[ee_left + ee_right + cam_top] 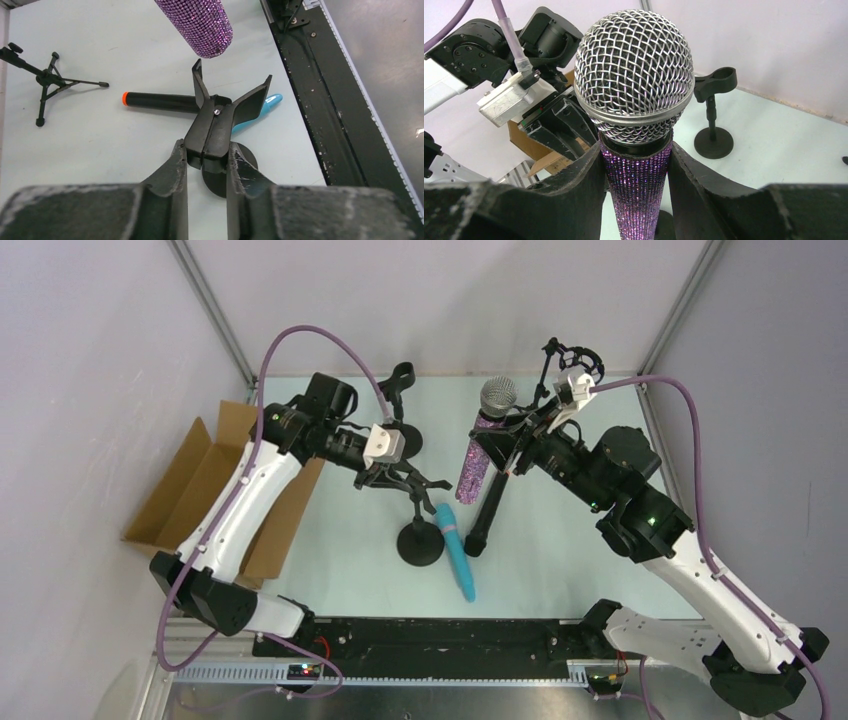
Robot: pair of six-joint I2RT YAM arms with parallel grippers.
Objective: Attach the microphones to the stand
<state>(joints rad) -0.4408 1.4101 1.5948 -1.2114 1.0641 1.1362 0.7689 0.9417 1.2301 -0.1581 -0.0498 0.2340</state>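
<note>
My left gripper (400, 478) is shut on the black clip (216, 122) of a round-based stand (420, 542); its open prongs point up in the left wrist view. My right gripper (503, 445) is shut on the purple glitter microphone (478, 452), just below its silver mesh head (634, 75). It holds the mic tilted in the air, tail end (199, 25) a little above and to the right of the clip. The black microphone (487, 512) with an orange-red end (125, 98) lies on the table. The light blue microphone (456, 552) lies beside the stand's base.
A second round-based stand with a clip (402, 400) stands at the back, also seen in the right wrist view (713, 115). A small tripod stand (560, 360) is at the back right. An open cardboard box (210, 490) sits at the left edge.
</note>
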